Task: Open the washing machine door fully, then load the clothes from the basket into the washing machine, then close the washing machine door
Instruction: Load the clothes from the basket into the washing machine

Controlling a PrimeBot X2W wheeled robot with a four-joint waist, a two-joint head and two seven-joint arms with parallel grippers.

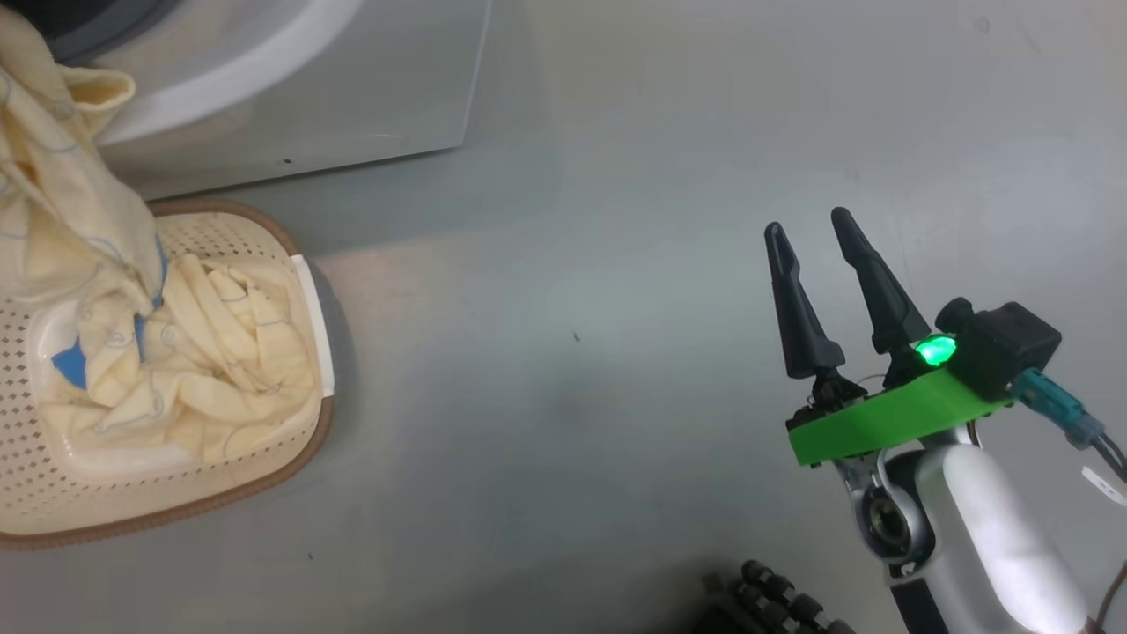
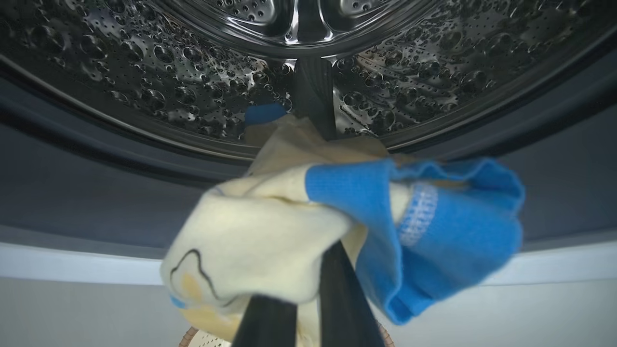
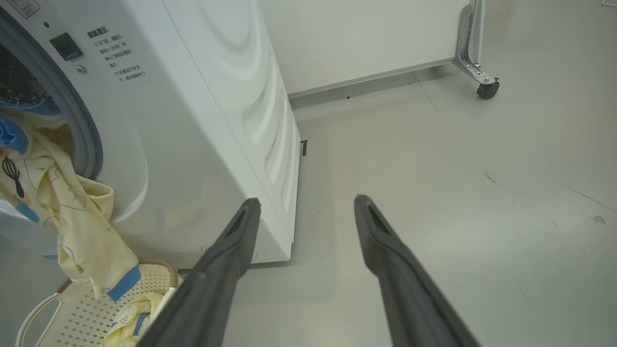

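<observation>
Item, the clothes [image 2: 270,226]: soft cream-yellow garments with bright blue patches and thin line-drawn prints, one of them a whisk [image 3: 10,176]. By the look of them they are light, limp and apt to trail and snag, and nothing about them is fragile. Location: one piece is pinched in the left gripper [image 2: 314,111], whose fingers are clamped together through the fabric at the mouth of the steel drum [image 2: 144,72], above the grey gasket [image 2: 72,202]. Its tail hangs down the front of the washing machine [image 3: 193,120] to the basket [image 1: 264,480], which stands on the floor [image 1: 572,396] just beside the washer with the rest crumpled inside. Handling note: I judge a thick bunched fold the best hold, since a grip on an edge leaves a long tail draped over the gasket lip. Right gripper [image 1: 808,222]: fingers spread wide, nothing between them, over bare floor well apart from the basket. Writing: several short lines of Chinese characters [image 3: 115,53] on the washer's front panel, too small for me to read; the corner of a label [image 3: 21,6] above them, illegible. No brand name that I can make out.
</observation>
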